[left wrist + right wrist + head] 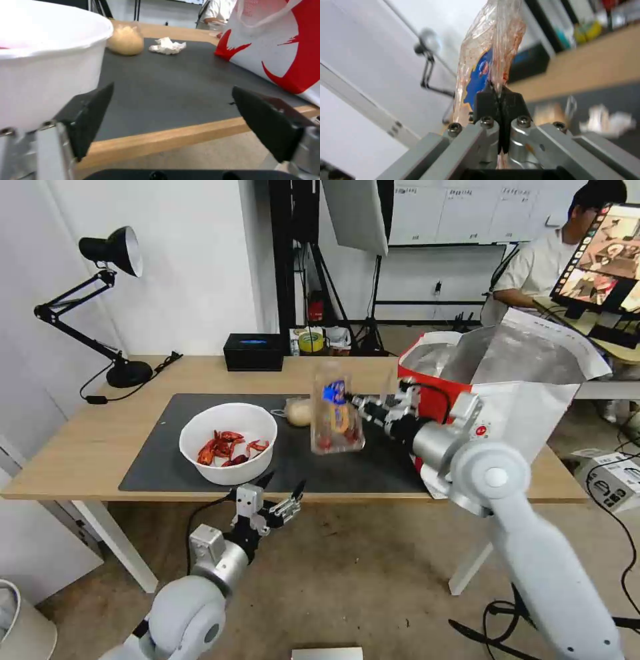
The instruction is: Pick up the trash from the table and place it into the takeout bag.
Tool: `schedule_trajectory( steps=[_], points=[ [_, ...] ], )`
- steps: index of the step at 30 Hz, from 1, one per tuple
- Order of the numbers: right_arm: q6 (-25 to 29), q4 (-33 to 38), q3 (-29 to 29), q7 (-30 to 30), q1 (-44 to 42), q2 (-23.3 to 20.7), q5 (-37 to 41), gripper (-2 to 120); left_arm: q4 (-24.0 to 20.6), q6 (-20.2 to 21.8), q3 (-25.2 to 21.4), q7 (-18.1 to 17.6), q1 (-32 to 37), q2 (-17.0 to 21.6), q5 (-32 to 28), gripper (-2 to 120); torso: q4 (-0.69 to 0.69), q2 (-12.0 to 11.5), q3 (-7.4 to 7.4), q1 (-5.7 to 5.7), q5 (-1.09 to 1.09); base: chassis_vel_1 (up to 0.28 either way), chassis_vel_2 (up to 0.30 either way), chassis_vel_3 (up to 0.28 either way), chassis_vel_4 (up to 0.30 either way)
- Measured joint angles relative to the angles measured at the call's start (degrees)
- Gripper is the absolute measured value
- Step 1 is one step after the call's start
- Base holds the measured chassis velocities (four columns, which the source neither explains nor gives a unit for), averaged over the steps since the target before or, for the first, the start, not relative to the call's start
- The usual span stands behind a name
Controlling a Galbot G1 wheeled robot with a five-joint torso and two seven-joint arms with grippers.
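Note:
My right gripper (357, 403) is shut on the edge of the clear hinged tray (337, 410), which hangs upright above the dark mat (167, 447) just left of the red-and-white takeout bag (507, 373). The right wrist view shows the jaws (500, 93) pinching the tray (490, 62). A white bowl (227, 443) of red shells sits on the mat's left part. Right of it, toward the back, lies the knotted bag with a beige lump (300, 411). My left gripper (280, 493) is open at the table's front edge, beside the bowl (46, 70). Farther back on the mat lie the lump bag (125, 40) and the crumpled tissue (167, 46), left of the takeout bag (283, 45).
On the light-wood table (87, 447), a black desk lamp (110, 300) stands at the back left and a black box (253, 352) at the back middle. A carton (613, 480) lies on the floor at the right. A white bin (20, 627) stands at the lower left.

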Motion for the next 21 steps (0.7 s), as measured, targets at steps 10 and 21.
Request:
schedule_trajectory(
  steps=[10,21],
  points=[
    [9.09,1.33,5.97,0.41,3.38,-6.76,-1.83,0,-0.34,-0.56,-0.67,-0.01,2.99,-2.44,2.34,100,-0.01,0.0,0.0,0.0,0.0,0.0,0.0,0.0,0.0],
    [13.8,-3.39,9.55,5.98,3.67,-12.43,-15.02,0,-0.35,-0.62,0.43,-0.02,3.12,-3.47,3.05,100,-0.01,0.0,0.0,0.0,0.0,0.0,0.0,0.0,0.0]
  ],
)
